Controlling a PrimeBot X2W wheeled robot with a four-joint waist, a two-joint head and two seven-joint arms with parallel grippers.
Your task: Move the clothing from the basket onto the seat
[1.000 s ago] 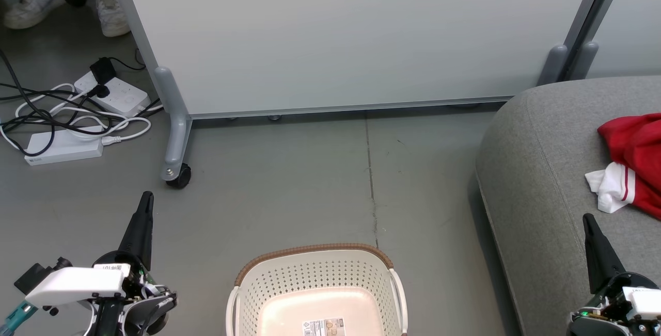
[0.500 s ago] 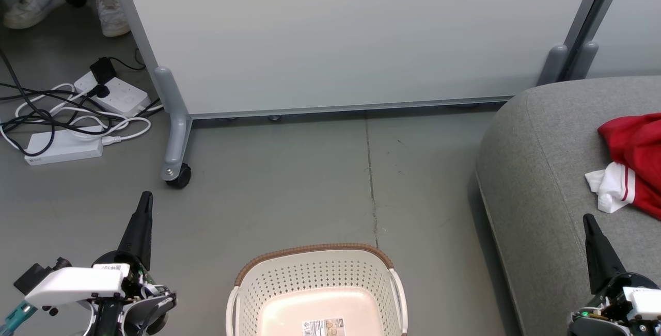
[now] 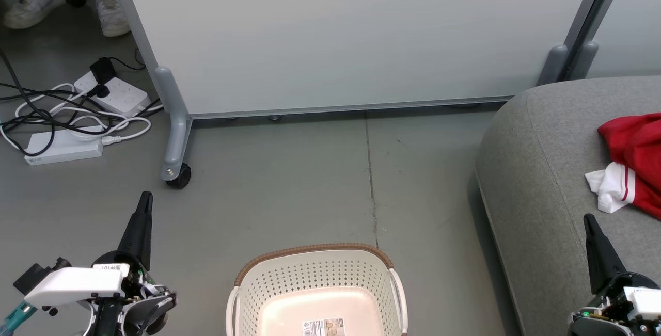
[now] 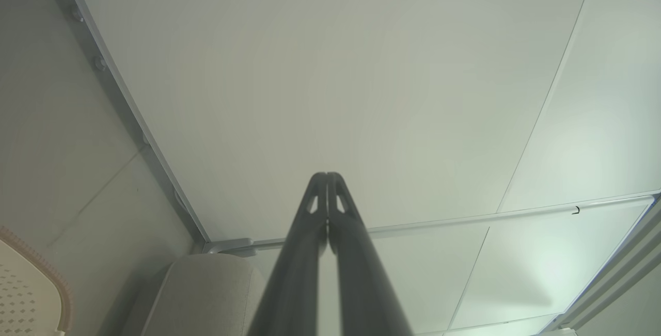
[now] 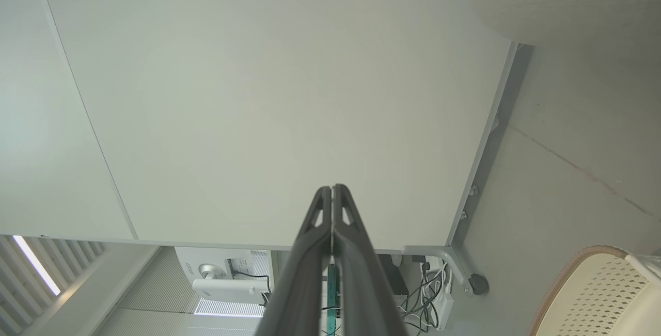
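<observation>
Basket (image 3: 310,250): nearest, on the floor between the two arms. The bottom on show is bare but for a sticker (image 3: 324,327). Its near part runs off the frame.
Left gripper (image 3: 146,196): lower left, fingers pressed together on nothing, pointing up over bare floor, well apart from the basket.
Right gripper (image 3: 587,218): lower right, likewise closed and empty, its tip over the seat.
Seat (image 3: 537,171): grey, rounded corner, at the right.
Clothing (image 3: 632,150): red heap with white striped trim, lying on the seat and cut by the right edge. Whether it is both garments cannot be told.
Step in hand: by appearance the transfer is done, and what is left is to check it.
Good practice: look over the basket's hidden near part and the whole heap. Lift the right arm wide of the white cuff, the part nearest its tip, so that nothing snags or drags back off the seat.
Panel (image 3: 351,36): behind, on a castor (image 3: 178,176); no target.
Cables (image 3: 67,124): far left with power strips; a hazard for wheels.
Shoes (image 3: 31,0): a person's, farthest, upper left.
</observation>
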